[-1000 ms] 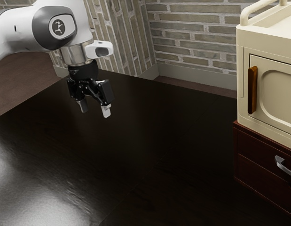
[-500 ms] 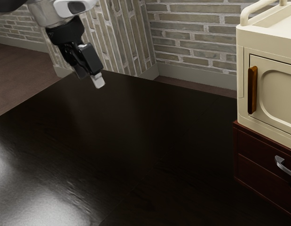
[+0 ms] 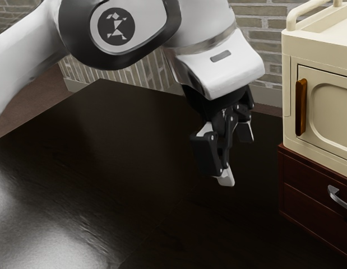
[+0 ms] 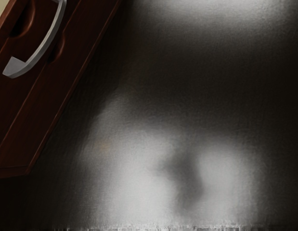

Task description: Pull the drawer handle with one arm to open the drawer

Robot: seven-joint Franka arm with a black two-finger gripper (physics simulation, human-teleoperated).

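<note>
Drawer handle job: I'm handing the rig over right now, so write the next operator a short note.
Claw: open, holding nothing, above the dark table, not touching the handle.
Handle: silver, curved, on the front of the dark red drawer unit, below the cream cabinet.
Done: no pull yet; the drawer looks shut.
Left: reach the handle, grip it, pull the drawer open.
</note>
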